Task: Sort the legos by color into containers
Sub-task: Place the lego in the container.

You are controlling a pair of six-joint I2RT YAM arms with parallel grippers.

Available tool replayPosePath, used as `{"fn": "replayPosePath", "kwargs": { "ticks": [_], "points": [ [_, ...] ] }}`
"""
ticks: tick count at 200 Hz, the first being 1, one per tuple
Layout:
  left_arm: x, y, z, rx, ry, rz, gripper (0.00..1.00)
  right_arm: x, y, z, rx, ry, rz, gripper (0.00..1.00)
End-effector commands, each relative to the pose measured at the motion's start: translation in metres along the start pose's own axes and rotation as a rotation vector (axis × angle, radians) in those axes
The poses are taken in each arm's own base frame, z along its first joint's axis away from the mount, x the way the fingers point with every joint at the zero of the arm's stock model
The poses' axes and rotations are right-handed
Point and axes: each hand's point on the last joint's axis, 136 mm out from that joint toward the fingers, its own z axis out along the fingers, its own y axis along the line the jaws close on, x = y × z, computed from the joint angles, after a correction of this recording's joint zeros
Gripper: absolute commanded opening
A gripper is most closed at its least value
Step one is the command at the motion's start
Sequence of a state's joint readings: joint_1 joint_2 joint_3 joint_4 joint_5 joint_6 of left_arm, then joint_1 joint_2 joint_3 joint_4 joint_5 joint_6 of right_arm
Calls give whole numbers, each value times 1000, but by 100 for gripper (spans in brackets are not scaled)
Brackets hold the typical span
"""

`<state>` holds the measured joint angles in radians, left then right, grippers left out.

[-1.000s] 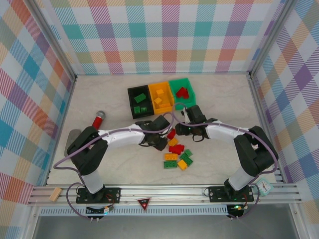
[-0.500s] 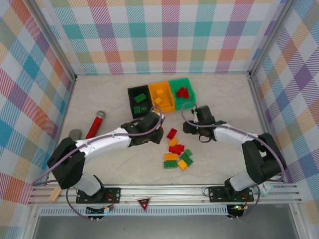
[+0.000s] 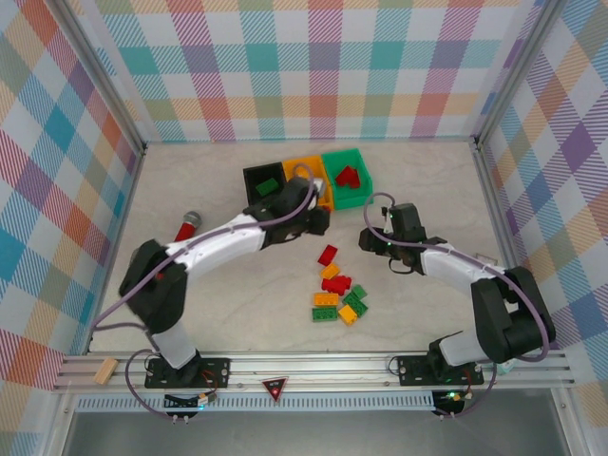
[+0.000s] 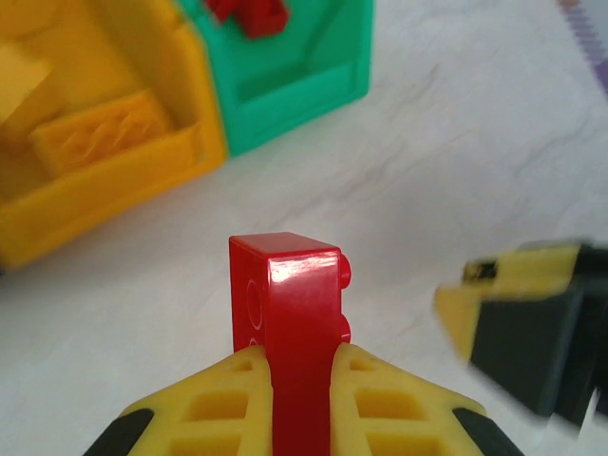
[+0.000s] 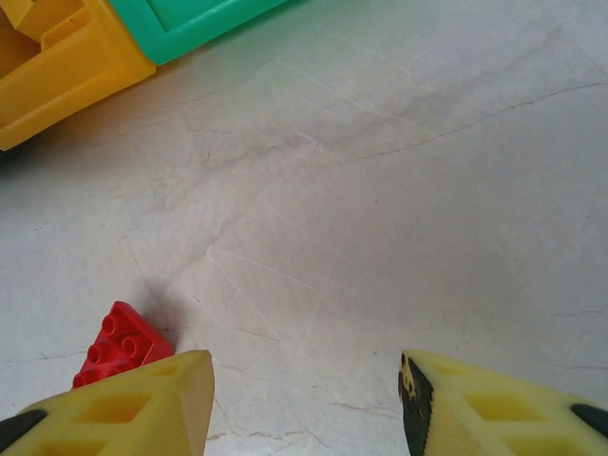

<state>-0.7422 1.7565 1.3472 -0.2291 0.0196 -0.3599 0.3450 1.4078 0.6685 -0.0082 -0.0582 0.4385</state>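
Lego point(image 4: 285, 285), glossy red, two side studs, gripped upright in left tool point(image 4: 296, 359); right tool point(image 5: 306, 380) agape.

The red brick point(image 4: 285, 304) has its lower end hidden between the left gripper's point(image 4: 296, 366) fingers point(image 4: 380, 404). A loose red brick point(image 5: 119, 344) sits half behind one finger point(image 5: 142, 399) of the right gripper point(image 5: 304, 380). The orange-yellow bin point(image 4: 104, 190) and green bin point(image 4: 294, 95) run off the top of the left wrist view. A blurred yellow-and-black shape point(image 4: 532, 323) at that view's right edge is perhaps the right gripper. From above, the left arm point(image 3: 228, 239) covers the orange-yellow bin's near wall.
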Motion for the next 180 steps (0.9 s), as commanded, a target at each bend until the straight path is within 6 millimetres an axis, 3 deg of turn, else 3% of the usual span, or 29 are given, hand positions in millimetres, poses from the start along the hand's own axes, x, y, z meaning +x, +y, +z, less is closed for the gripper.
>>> {"fn": "replayPosePath", "kwargs": {
  "ticks": [1, 44, 96, 106, 128, 180],
  "points": [
    [-16, -9, 22, 35, 26, -25, 0, -10, 7, -9, -31, -53, 0, 55],
    [-55, 1, 69, -4, -5, -50, 0, -11, 8, -13, -37, -72, 0, 55],
    [-113, 6, 98, -22, -139, -90, 0, -11, 10, -12, -54, -70, 3, 55],
    [-119, 7, 102, -31, -149, -95, 14, -11, 11, -12, -57, -70, 2, 55],
    [-125, 6, 104, -26, -137, -101, 41, -11, 11, -12, -56, -69, 0, 55],
    [-110, 6, 79, 15, -173, -117, 43, -12, 12, -12, -61, -70, 0, 56]
  ]
}}
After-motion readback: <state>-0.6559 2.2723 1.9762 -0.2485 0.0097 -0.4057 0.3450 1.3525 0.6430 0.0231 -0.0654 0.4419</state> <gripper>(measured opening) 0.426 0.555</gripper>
